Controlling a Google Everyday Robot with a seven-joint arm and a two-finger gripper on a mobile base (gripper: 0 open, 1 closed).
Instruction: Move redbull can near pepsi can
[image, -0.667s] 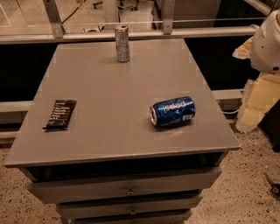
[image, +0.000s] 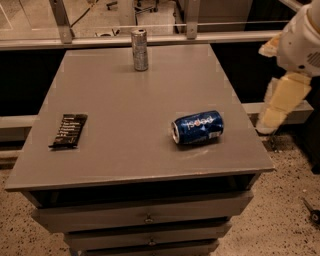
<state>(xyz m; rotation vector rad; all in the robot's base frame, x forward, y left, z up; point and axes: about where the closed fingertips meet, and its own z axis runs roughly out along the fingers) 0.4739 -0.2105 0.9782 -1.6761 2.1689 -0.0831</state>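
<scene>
The redbull can (image: 140, 49), slim and silver-grey, stands upright near the far edge of the grey table (image: 125, 100), around the middle. The pepsi can (image: 198, 127), bright blue with white lettering, lies on its side at the front right of the table, its silver end facing left. The two cans are well apart. Only white and cream arm and gripper segments (image: 292, 70) show beyond the table's right edge. My gripper is open, and nothing holds either can.
A black snack bar (image: 68, 131) lies flat at the table's left side. Drawers (image: 147, 217) sit under the tabletop. A rail with metal posts (image: 150, 39) runs behind the far edge. Speckled floor lies to the right.
The arm segments at the right have shifted slightly to the left. Both cans and the snack bar have not moved.
</scene>
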